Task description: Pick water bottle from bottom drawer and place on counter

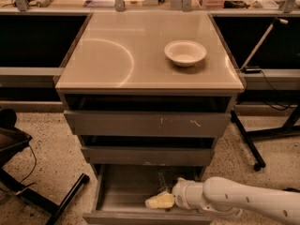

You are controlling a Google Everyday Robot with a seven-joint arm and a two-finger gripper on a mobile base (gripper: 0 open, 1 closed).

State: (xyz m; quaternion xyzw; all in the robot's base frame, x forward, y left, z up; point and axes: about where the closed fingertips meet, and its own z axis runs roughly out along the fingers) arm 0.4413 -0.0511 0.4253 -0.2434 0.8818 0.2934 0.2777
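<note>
The bottom drawer [123, 191] of the grey cabinet is pulled open. My gripper [159, 201], pale yellow at the end of a white arm [234, 200], reaches into it from the right, low over the drawer floor at its middle. A slim, dim shape [162, 179] lying flat just behind the gripper looks like the water bottle; it is partly hidden by the gripper. The counter [117, 64] is the glossy tan top above, with a faint arc mark on its left half.
A white bowl [185, 53] sits on the counter's right half. The top drawer [145, 124], with white scratches, and the middle drawer [145, 156] stick out slightly. A black chair base [28, 191] is on the floor at left, a wheeled stand leg [248, 146] at right.
</note>
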